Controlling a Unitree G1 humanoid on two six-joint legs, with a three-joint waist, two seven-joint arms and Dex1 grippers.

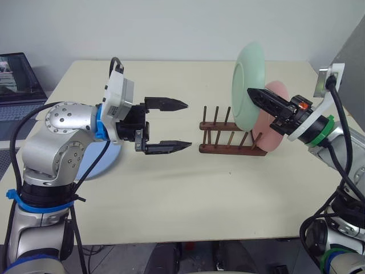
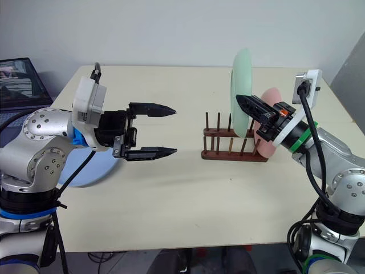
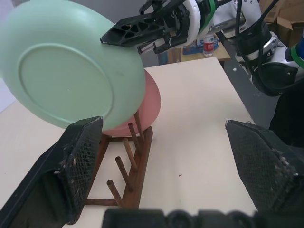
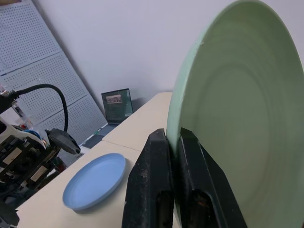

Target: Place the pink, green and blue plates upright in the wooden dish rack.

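We hold the green plate [image 1: 248, 85] upright above the wooden dish rack [image 1: 231, 140], our right gripper [image 1: 259, 98] with jaws clamped on its rim. The pink plate [image 1: 274, 123] stands racked behind. Our left gripper [image 1: 171, 125], jaws wide, hovers near the blue plate [image 4: 95, 180] flat on the tabletop [image 1: 188, 194].

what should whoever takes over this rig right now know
Right pincer: shut on the green plate, holding it upright above the wooden dish rack, not yet slotted.
Left pincer: open, empty, hovering over the table left of the rack.
Pink plate: already standing in the rack at its right end.
Blue plate: lying flat on the table by the left arm.
Done: pink. Left: lower the green plate between the pegs beside the pink one, then pick up and rack the blue.
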